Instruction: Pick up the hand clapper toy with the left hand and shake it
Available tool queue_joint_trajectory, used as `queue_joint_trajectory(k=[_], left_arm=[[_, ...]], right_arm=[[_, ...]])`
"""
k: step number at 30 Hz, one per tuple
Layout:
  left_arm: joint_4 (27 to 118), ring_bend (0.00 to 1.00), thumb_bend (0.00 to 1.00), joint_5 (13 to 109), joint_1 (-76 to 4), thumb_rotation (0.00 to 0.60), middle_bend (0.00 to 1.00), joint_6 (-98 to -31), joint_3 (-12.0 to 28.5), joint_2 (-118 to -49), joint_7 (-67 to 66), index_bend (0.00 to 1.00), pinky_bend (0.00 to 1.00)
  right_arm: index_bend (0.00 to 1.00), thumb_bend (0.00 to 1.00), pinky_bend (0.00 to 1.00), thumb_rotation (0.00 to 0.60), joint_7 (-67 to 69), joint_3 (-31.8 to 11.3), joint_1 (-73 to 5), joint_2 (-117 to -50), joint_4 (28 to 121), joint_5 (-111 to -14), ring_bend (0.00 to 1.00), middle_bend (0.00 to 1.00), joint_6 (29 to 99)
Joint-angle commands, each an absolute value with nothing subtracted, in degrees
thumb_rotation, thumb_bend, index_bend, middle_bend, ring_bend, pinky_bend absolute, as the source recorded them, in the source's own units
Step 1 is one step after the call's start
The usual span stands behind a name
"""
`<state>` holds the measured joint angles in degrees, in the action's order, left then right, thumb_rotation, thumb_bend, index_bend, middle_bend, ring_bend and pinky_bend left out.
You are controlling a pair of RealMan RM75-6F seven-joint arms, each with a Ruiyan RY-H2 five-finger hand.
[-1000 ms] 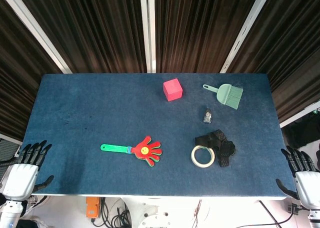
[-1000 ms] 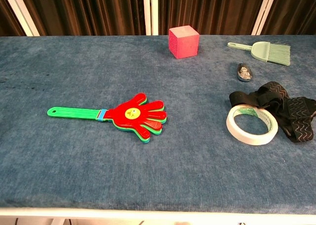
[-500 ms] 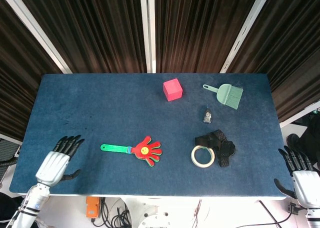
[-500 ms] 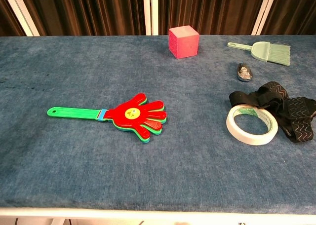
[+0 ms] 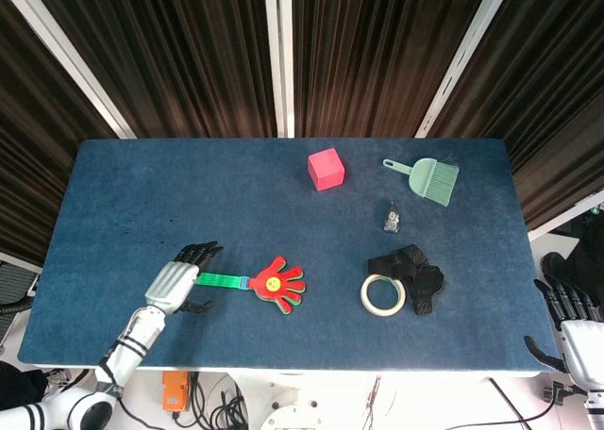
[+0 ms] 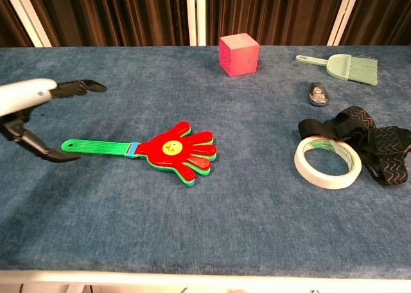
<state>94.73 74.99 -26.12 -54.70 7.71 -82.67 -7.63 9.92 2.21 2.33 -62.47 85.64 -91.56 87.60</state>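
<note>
The hand clapper toy (image 5: 257, 282) (image 6: 165, 150) lies flat on the blue table, its red hand-shaped head to the right and its green handle pointing left. My left hand (image 5: 176, 281) (image 6: 35, 110) hovers at the handle's left end, open, its fingers spread over the tip and its thumb (image 6: 51, 155) low on the near side. It holds nothing. My right hand (image 5: 571, 324) sits open off the table's right front corner, seen only in the head view.
A pink cube (image 5: 326, 169) stands at the back middle. A green brush (image 5: 429, 179) lies back right, with a small dark object (image 5: 391, 219) in front of it. A tape roll (image 5: 382, 295) and a black strap (image 5: 415, 272) sit to the right of the clapper.
My left hand has moved from the table's left front corner rightward over the table to the clapper's handle end. The right hand has drifted slightly down. The clapper has not moved.
</note>
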Motion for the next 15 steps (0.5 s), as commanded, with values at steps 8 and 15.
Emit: queue_joint_trajectory(k=[8,15], left_arm=[[89.63,0.0,0.24,65.04,-32.39,0.6,0.0,-48.69,9.59,-88.75,-11.56,0.14,0.0],[88.83,0.0,0.28,62.84,-34.01,0.6,0.0,-48.73,9.21,-90.42,-12.63,0.22,0.0]], right_arm=[[0.0,0.21,0.0,0.6,11.38,1.96,2.4,-62.3,84.5,-90.61,0.0,0.0,87.3],[0.0,0.21,0.0,0.6,12.27,1.98,2.28,-62.54,83.72,-90.24,0.0,0.0,86.66]])
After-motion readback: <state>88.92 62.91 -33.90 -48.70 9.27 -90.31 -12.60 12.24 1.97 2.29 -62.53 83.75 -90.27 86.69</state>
